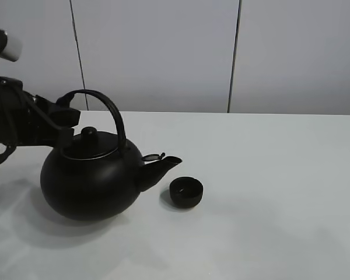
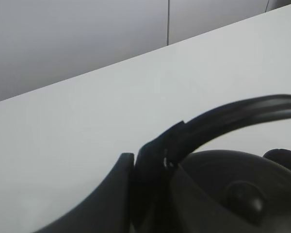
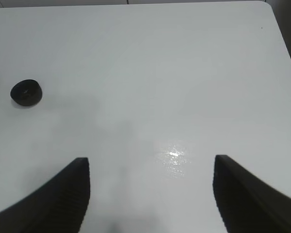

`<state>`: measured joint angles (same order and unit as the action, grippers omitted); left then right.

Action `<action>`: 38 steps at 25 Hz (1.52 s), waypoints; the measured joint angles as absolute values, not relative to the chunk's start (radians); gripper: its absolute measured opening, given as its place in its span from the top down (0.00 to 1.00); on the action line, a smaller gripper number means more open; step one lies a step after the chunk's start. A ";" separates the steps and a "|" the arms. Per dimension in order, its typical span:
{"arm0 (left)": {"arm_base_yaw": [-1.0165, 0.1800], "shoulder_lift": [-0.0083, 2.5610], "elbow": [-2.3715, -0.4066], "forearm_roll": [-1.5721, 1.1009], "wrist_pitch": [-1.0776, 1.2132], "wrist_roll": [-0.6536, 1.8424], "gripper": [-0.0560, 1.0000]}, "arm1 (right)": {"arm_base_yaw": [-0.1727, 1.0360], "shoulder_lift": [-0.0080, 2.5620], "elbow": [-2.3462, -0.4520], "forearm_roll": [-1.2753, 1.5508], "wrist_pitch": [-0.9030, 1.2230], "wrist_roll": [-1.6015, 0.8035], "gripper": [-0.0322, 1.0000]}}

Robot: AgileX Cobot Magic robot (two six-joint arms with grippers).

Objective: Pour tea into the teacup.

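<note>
While your left gripper (image 1: 67, 121) is clamped on the handle (image 1: 108, 108) of the kettle (image 1: 84, 184), notice that it bites low on the arch, at the left of the frame, and not at the crown. The heavy black body therefore hangs to one side of the jaws, and when you tip it, the handle may well twist in the grip and let the kettle swing. Its lid (image 1: 88, 143) seems only to sit on top, so a steep tilt might slide it off. You cannot tell whether the belly rests on the table (image 1: 280, 204) or clears it. The spout (image 1: 162, 166) points right, its tip just above and left of the teacup (image 1: 186, 192), which stands near the middle of the frame, just beside the kettle. That cup is far smaller than the kettle, so a quick tilt could surge past its rim, and a forward lurch of the belly could knock it away. No tea shows at the spout, and a pale stream would be hard to watch, so overfilling is likely. Your right gripper (image 3: 150, 194) hangs wide open and empty, well apart from the cup, so nothing steadies it.
</note>
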<state>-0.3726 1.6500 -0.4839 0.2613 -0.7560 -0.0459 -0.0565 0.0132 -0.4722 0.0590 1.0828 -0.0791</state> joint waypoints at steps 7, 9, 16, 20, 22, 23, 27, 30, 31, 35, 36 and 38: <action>-0.395 1.650 -0.543 0.137 -0.669 -0.030 0.84 | -0.057 0.013 -0.472 0.060 1.083 -0.079 0.49; -0.395 1.650 -0.549 0.097 -0.655 0.000 0.84 | -0.057 0.013 -0.472 0.060 1.082 -0.079 0.49; -0.395 1.651 -0.550 -0.017 -0.626 0.193 0.84 | -0.057 0.013 -0.472 0.060 1.082 -0.079 0.49; -0.395 1.651 -0.550 -0.040 -0.626 0.222 0.84 | -0.057 0.013 -0.472 0.061 1.082 -0.079 0.49; -0.395 1.651 -0.550 -0.047 -0.626 0.224 0.84 | -0.057 0.013 -0.472 0.061 1.082 -0.079 0.49; -0.395 1.651 -0.550 -0.049 -0.626 0.224 0.84 | -0.057 0.013 -0.472 0.061 1.082 -0.079 0.49; -0.395 1.651 -0.550 -0.050 -0.626 0.224 0.84 | -0.057 0.013 -0.472 0.061 1.082 -0.079 0.49; -0.395 1.651 -0.551 -0.050 -0.626 0.224 0.84 | -0.057 0.013 -0.472 0.061 1.082 -0.079 0.49; -0.395 1.651 -0.557 -0.050 -0.620 0.224 0.84 | -0.057 0.013 -0.472 0.061 1.082 -0.079 0.49; -0.400 1.651 -0.581 -0.070 -0.594 0.209 0.84 | -0.057 0.013 -0.472 0.061 1.082 -0.079 0.49; -0.401 1.651 -0.583 -0.078 -0.589 0.195 0.84 | -0.057 0.013 -0.472 0.061 1.082 -0.079 0.49; -0.401 1.651 -0.584 -0.094 -0.586 0.177 0.84 | -0.057 0.013 -0.472 0.061 1.082 -0.079 0.49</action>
<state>-0.4015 1.6509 -0.5843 -0.0944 -0.5864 0.1773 -0.0565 0.0132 -0.4722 0.0609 1.0816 -0.0791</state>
